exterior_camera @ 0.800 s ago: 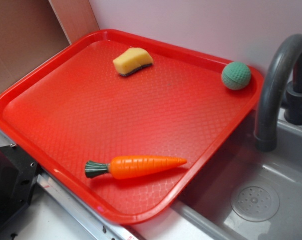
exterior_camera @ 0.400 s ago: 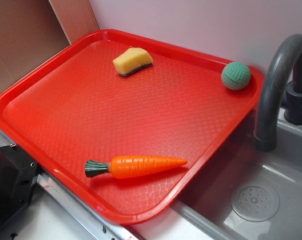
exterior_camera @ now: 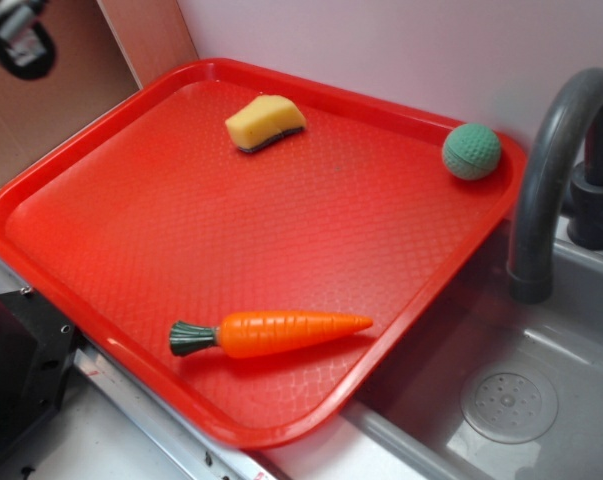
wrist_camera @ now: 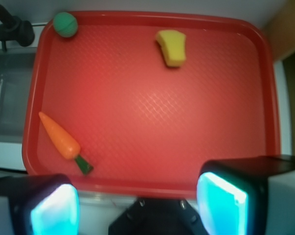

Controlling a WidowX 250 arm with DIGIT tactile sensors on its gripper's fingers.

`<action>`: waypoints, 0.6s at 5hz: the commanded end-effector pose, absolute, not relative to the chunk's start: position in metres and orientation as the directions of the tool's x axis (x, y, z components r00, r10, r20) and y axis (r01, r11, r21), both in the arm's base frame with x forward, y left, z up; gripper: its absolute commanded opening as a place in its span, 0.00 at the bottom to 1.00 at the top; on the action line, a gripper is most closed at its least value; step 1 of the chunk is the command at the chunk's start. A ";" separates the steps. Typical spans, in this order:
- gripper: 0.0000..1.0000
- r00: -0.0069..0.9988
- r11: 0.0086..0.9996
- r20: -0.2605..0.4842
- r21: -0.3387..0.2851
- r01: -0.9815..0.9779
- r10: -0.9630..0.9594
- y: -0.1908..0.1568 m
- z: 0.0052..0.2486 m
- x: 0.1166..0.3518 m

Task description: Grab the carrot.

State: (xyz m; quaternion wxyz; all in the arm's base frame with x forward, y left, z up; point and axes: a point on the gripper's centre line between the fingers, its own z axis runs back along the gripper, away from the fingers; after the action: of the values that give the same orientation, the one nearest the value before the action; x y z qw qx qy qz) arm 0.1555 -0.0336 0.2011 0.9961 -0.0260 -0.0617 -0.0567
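The orange carrot [exterior_camera: 281, 332] with its dark green stem lies on the red tray [exterior_camera: 181, 220] near the front edge, its tip pointing right. In the wrist view the carrot [wrist_camera: 59, 137] lies at the lower left of the tray [wrist_camera: 152, 112], stem toward me. My gripper [wrist_camera: 137, 205] is open, high above the tray's near rim, with nothing between its glowing cyan pads [wrist_camera: 220, 203]. It is well apart from the carrot. A blurred black part of my arm [exterior_camera: 16, 35] shows in the exterior view's top left corner.
A yellow sponge wedge [exterior_camera: 265, 122] lies at the tray's far side and a green ball [exterior_camera: 471, 151] in its far right corner. A grey faucet [exterior_camera: 556, 170] and sink [exterior_camera: 511, 400] are to the right. A black base [exterior_camera: 16, 370] stands at lower left.
A blurred black part of my arm has come into the top left corner of the exterior view. The carrot, sponge and ball have not moved.
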 end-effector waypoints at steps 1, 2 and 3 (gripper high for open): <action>1.00 0.892 0.889 0.134 -0.108 0.446 -0.431 -0.098 0.165 0.192; 1.00 0.852 0.846 0.120 -0.112 0.522 -0.510 -0.122 0.152 0.191; 1.00 0.808 0.796 0.125 -0.140 0.589 -0.576 -0.139 0.143 0.184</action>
State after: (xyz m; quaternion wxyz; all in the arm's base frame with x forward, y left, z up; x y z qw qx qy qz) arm 0.1870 -0.1313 0.1335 0.9514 -0.0821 -0.0195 -0.2962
